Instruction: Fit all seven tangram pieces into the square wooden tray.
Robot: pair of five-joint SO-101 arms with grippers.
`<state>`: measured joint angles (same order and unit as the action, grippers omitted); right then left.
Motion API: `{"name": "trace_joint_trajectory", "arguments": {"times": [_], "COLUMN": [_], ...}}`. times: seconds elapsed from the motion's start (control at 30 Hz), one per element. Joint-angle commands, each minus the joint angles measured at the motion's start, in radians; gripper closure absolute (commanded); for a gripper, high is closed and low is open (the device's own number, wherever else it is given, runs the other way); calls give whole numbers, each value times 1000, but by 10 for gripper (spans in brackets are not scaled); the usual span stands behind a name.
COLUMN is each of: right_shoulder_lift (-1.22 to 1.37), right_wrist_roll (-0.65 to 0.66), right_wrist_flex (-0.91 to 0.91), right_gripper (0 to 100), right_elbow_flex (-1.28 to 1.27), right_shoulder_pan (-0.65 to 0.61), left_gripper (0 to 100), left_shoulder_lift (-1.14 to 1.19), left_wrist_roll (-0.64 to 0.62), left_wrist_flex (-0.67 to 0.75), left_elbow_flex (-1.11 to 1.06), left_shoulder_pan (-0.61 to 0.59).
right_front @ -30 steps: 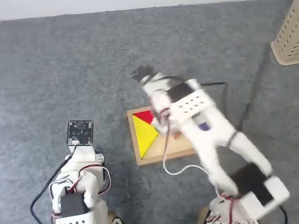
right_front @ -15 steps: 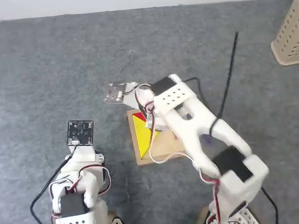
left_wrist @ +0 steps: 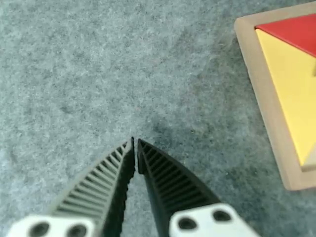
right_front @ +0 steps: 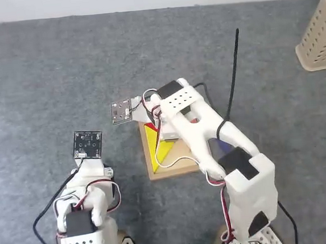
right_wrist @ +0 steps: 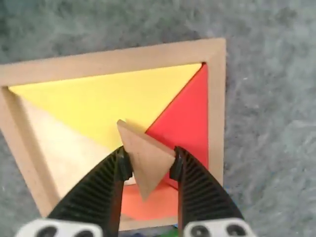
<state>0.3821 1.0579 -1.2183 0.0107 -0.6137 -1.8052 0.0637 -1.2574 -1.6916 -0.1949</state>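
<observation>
The square wooden tray (right_front: 151,170) lies on the grey carpet between the two arms, holding a large yellow triangle (right_front: 156,145) and a red piece (right_front: 152,126). In the right wrist view the tray (right_wrist: 108,59) also shows its bare pale wood floor (right_wrist: 64,148) and an orange piece (right_wrist: 148,207). My right gripper (right_wrist: 147,165) is shut on a small wooden triangle (right_wrist: 145,163), held just above the tray's middle. My left gripper (left_wrist: 135,144) is shut and holds nothing, low over bare carpet to the left of the tray (left_wrist: 261,94).
A perforated beige basket (right_front: 319,31) stands at the far right edge of the carpet. A black cable (right_front: 233,70) rises from the right arm. Grey carpet stretches open behind and to the left of the tray.
The right arm swung left and came down over the tray. The left arm has kept still.
</observation>
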Motion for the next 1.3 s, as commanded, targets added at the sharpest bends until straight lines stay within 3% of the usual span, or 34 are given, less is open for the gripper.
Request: {"name": "trace_joint_trajectory", "arguments": {"times": [0.0, 0.37, 0.63, 0.87, 1.07, 1.27], "right_shoulder_lift": [-18, -18, -22, -27, -104, -265], "right_wrist_roll": [20, 20, -2, -9, -230, -465], "right_wrist_flex": [-15, -58, -58, -58, -125, -111], "right_gripper": [977, 976, 793, 853, 991, 991], "right_elbow_flex": [55, 58, 58, 66, 155, 176], "right_shoulder_pan": [-7, -7, -5, 28, 67, 119], "left_gripper": [988, 988, 988, 988, 988, 988], "left_shoulder_lift": [-18, -18, -18, -18, -18, -18], "left_wrist_roll": [5, 5, 5, 5, 5, 5], "left_wrist_flex": [-6, -6, -6, -6, -6, -6], "left_elbow_flex": [7, 7, 7, 7, 7, 7], "left_shoulder_pan": [0, 0, 0, 0, 0, 0]}}
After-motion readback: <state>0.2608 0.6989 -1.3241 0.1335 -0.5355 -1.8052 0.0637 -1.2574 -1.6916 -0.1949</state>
